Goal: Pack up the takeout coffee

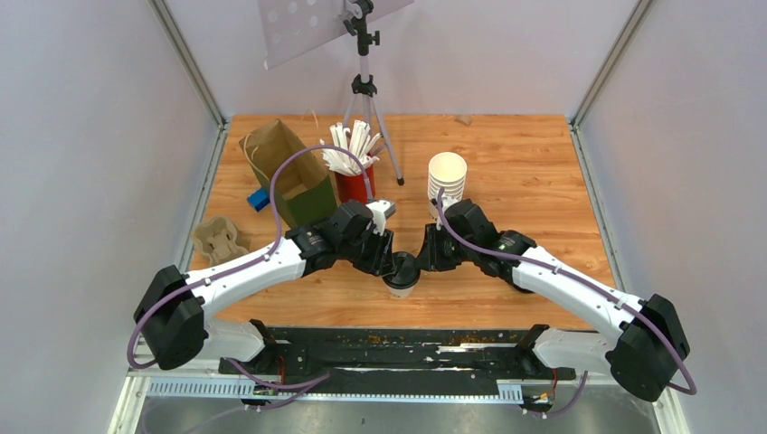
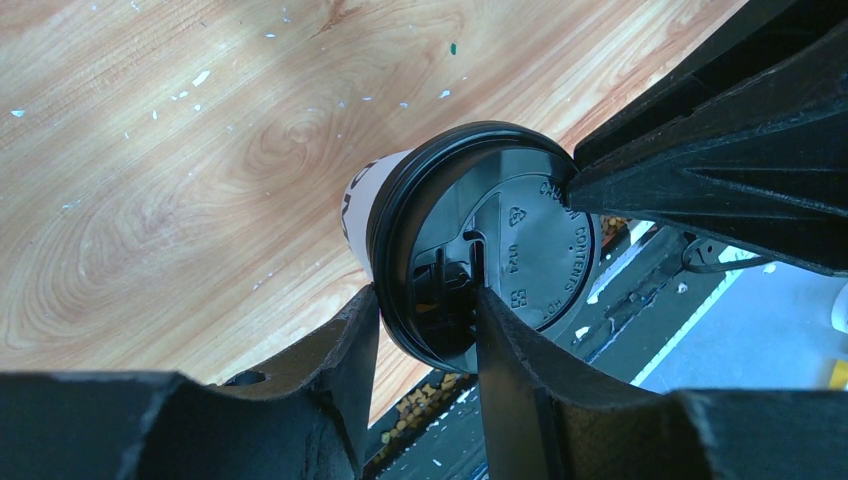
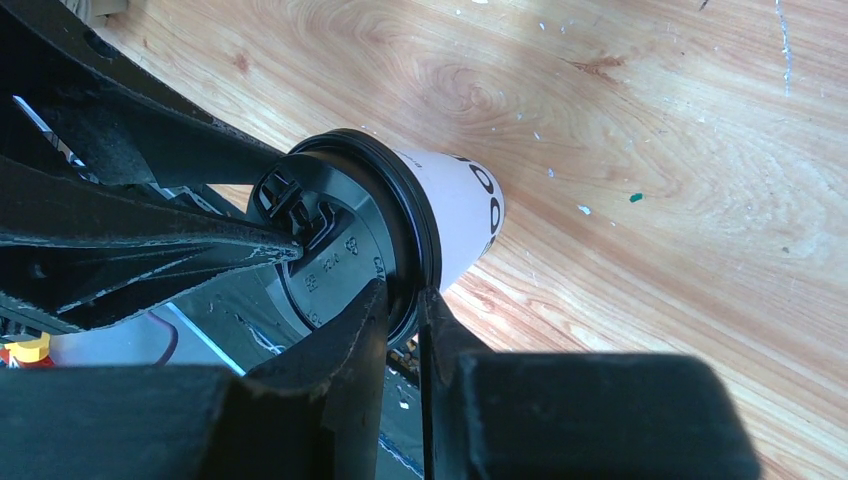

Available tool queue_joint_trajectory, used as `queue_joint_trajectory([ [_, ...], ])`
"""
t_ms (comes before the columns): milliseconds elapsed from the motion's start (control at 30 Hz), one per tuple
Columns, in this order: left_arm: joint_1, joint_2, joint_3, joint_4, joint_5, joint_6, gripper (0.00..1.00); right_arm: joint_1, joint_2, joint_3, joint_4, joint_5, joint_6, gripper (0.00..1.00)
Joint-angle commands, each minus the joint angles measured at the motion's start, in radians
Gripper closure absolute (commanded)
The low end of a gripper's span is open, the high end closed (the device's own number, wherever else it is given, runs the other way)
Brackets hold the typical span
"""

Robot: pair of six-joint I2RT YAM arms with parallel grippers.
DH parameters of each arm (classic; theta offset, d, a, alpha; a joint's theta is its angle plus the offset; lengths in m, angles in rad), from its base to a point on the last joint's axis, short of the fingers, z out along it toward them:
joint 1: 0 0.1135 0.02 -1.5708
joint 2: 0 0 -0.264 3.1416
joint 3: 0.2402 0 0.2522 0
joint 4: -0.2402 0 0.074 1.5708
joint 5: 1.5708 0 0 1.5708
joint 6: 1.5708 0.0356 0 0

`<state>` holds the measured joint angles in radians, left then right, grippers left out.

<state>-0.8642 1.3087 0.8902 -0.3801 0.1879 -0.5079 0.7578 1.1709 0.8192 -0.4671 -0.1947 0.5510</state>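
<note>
Currently we see cup [image 3: 460, 210], lid [image 2: 500, 230] on, at worktop [image 1: 525, 181] near edge. At lid rim: left claw astride, grip unclear; right claw astride, still closing. Light, crushable, we judge: hold below lid.

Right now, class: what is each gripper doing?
Left gripper: astride the rim of the black lid, grip unclear.
Right gripper: closing on the same rim.

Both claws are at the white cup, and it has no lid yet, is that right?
No. The cup already has a black lid on it, as the left wrist view shows. The left claw and right claw are both at it.
</note>
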Motion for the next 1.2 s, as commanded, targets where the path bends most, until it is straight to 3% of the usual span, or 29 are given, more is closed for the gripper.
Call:
queue_joint_trajectory([
  [0, 0.001, 0.024, -0.019, -0.001, -0.013, 0.034, 0.55, 0.004, 0.011, 0.001, 0.005, 0.013, -0.019, 0.84],
  [867, 0.001, 0.050, -0.034, -0.006, -0.033, 0.063, 0.55, -0.018, 0.065, -0.135, -0.007, 0.058, 0.040, 0.89],
  [1167, 0.001, 0.102, 0.036, 0.015, 0.110, 0.209, 0.53, -0.021, -0.096, 0.050, -0.079, 0.018, -0.029, 0.75],
])
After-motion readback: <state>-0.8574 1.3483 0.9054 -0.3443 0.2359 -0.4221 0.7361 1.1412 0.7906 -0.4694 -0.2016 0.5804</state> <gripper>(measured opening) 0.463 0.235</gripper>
